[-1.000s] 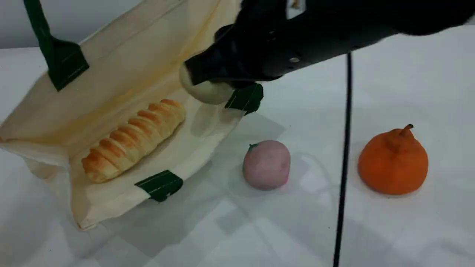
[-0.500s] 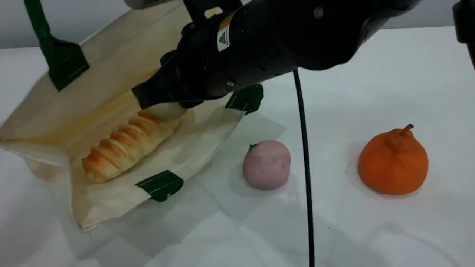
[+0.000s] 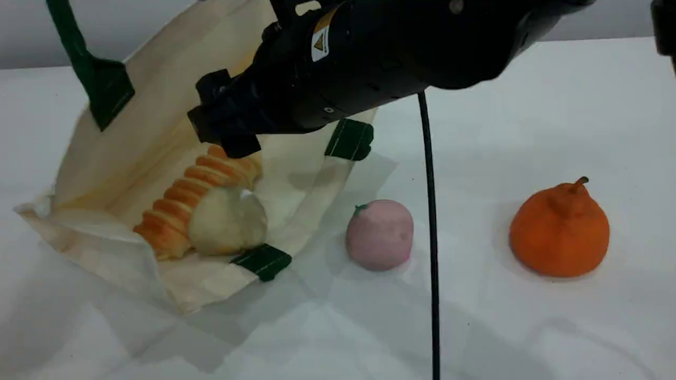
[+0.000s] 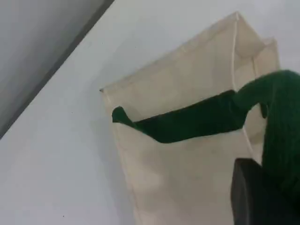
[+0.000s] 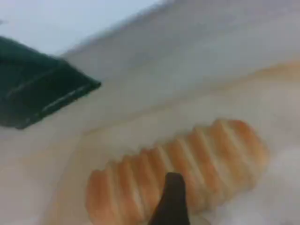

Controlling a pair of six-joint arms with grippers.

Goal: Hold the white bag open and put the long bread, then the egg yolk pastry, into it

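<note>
The white bag (image 3: 153, 111) lies open at the left, its upper side lifted by a green handle (image 3: 79, 47) that runs out of the scene view's top edge. In the left wrist view my left gripper's fingertip (image 4: 262, 197) is shut against that handle (image 4: 281, 136) above the bag (image 4: 187, 183). The long bread (image 3: 185, 198) lies inside the bag. The egg yolk pastry (image 3: 227, 221) rests against it near the bag's mouth. My right gripper (image 3: 226, 119) hovers open just above the bread's far end, holding nothing. Its fingertip (image 5: 172, 201) shows over the bread (image 5: 187, 173).
A pink ball with a green tip (image 3: 379, 235) sits right of the bag's mouth. An orange stemmed fruit (image 3: 560, 229) stands further right. A black cable (image 3: 429, 221) hangs down between them from the right arm.
My right gripper moved left into the bag and opened. The pastry dropped from it and now lies beside the bread. The bag's lifted side shifted right and its bottom bunched up.
</note>
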